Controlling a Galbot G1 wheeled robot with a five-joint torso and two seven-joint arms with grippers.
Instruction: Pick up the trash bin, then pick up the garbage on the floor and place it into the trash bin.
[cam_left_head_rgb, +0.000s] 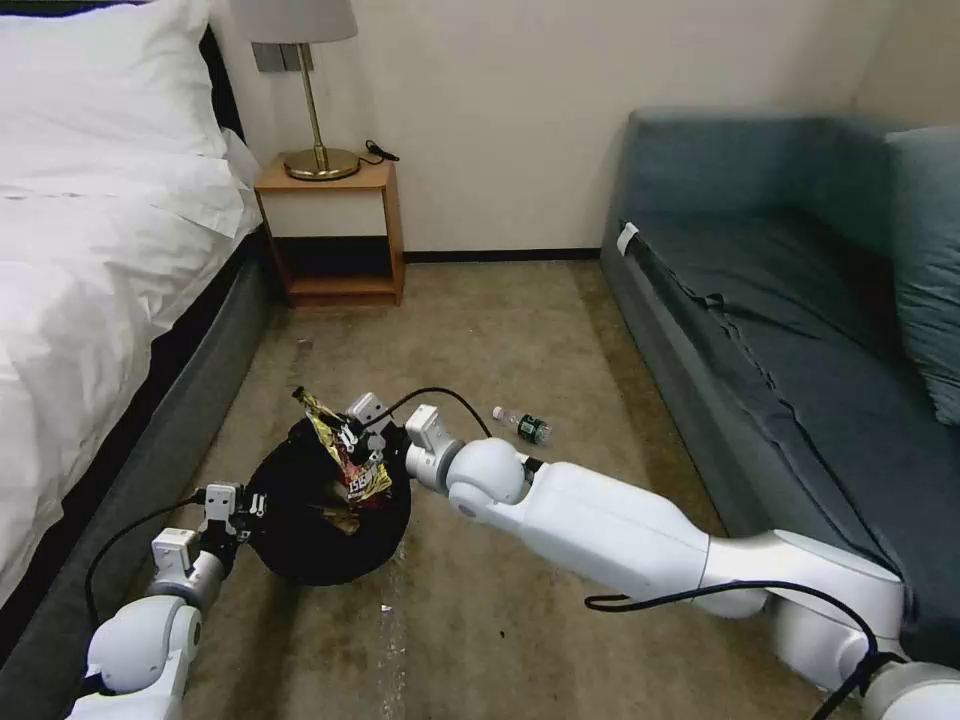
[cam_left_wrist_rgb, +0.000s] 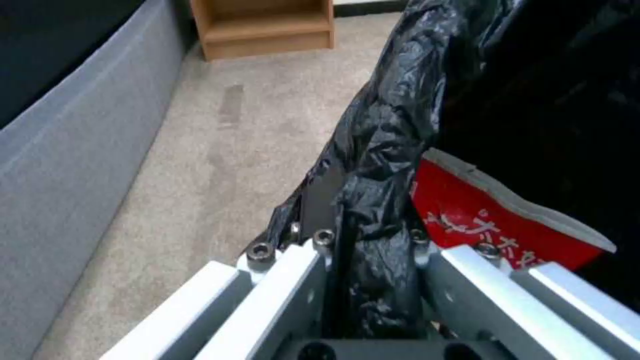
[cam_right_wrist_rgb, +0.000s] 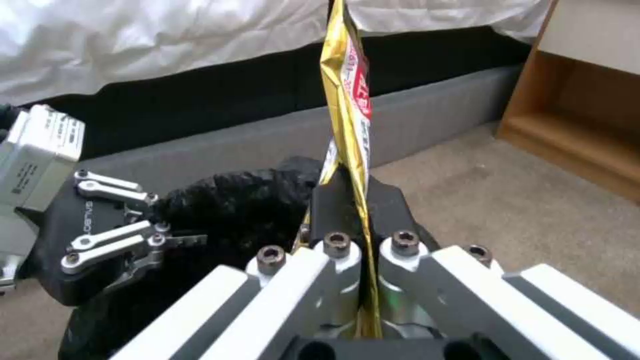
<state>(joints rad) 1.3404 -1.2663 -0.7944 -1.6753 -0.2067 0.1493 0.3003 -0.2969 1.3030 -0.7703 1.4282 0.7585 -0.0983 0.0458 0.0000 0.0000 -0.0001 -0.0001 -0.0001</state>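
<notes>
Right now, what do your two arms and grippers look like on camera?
Both arms are glossy white, with rounded joints and a black cable looping along each. The right gripper has black fingertip pads on silver linkage bars with hex bolts. The left gripper has a black body with silver links and white lettering.

Left pincer (cam_left_head_rgb: 250, 507) clamped, arm low; right pincer (cam_left_head_rgb: 352, 440) clamped, arm outstretched.

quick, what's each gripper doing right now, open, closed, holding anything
Left gripper: shut on the bag-draped rim of the trash bin.
Right gripper: shut on the gold wrapper, above the bin.
</notes>
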